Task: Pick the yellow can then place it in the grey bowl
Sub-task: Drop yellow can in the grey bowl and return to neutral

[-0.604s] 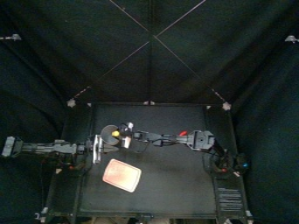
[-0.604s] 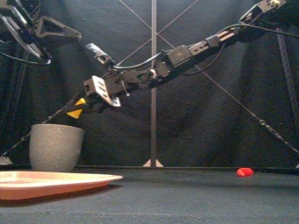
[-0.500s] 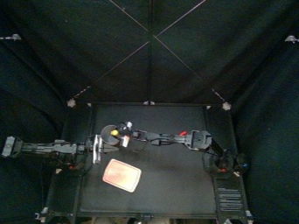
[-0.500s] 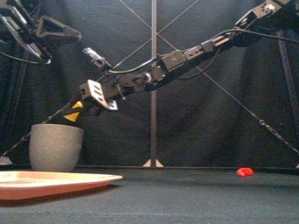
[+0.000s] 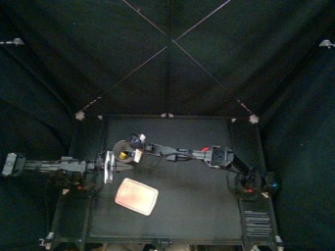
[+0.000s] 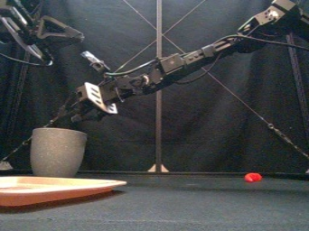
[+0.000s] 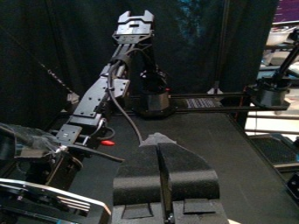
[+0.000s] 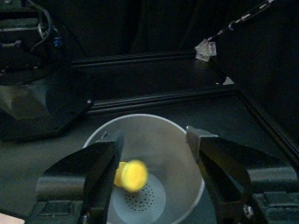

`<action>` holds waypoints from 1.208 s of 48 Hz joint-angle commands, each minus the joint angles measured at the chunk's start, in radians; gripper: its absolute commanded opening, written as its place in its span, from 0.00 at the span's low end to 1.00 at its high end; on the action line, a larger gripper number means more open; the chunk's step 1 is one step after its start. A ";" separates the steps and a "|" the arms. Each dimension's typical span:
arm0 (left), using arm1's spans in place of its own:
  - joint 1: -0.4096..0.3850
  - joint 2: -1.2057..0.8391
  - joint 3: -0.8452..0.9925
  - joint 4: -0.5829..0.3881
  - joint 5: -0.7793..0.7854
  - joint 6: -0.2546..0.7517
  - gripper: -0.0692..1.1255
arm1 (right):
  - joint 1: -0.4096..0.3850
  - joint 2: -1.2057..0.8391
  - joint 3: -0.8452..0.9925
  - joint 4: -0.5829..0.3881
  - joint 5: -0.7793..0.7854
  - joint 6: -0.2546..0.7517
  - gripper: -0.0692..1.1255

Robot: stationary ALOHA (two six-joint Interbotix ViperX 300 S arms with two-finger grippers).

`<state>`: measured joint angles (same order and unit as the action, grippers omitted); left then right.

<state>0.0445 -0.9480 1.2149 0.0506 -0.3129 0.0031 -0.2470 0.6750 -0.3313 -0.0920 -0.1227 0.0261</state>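
You have one grey bowl point(image 6: 57, 151) right under the right claw point(image 8: 152, 144), and one yellow can point(image 8: 132, 175) that shows between that claw's two wide-apart jaws, over the inside of the bowl. You also have one pink tray point(image 5: 136, 195) lying near the claw, on its front side, and one little red toy point(image 6: 252, 177) well apart from the claw, off toward the side its arm comes from. Count two claws in all: the right claw, and one left claw point(image 7: 163, 147) with its jaws pressed together.

The right arm reaches far left, fingers point(image 8: 100, 175) of the right gripper point(image 6: 72, 115) spread; the left gripper point(image 7: 163, 149) rests, seemingly closed.
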 commanded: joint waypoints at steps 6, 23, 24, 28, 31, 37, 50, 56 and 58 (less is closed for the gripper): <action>0.000 0.003 -0.012 0.002 -0.003 0.000 0.08 | -0.005 -0.121 0.094 0.003 -0.028 0.000 0.84; 0.002 0.003 -0.009 0.002 -0.003 0.002 0.08 | 0.000 -0.410 0.520 0.012 -0.183 0.002 0.84; 0.002 0.003 -0.009 0.002 -0.003 0.002 0.08 | 0.000 -0.426 0.545 0.014 -0.192 0.002 0.84; 0.002 0.003 -0.008 0.002 -0.003 0.002 0.08 | 0.006 -0.497 0.638 0.026 -0.229 0.000 0.84; 0.002 0.003 -0.005 0.002 -0.002 0.002 0.08 | 0.015 -0.549 0.704 0.034 -0.264 0.002 0.84; 0.003 0.003 -0.002 0.002 -0.002 0.002 0.08 | 0.040 -0.647 0.847 0.038 -0.347 0.000 0.84; 0.006 0.002 0.011 0.002 -0.002 0.002 0.08 | 0.098 -0.799 1.075 0.040 -0.529 0.000 0.84; 0.008 0.003 0.018 0.002 0.000 0.002 0.08 | 0.120 -0.857 1.149 0.063 -0.548 0.002 0.84; 0.011 0.003 0.021 0.002 0.002 0.002 0.08 | 0.126 -0.874 1.167 0.078 -0.551 0.002 0.84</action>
<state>0.0491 -0.9480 1.2471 0.0506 -0.3099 0.0031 -0.1289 -0.1411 0.8176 -0.0337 -0.6581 0.0276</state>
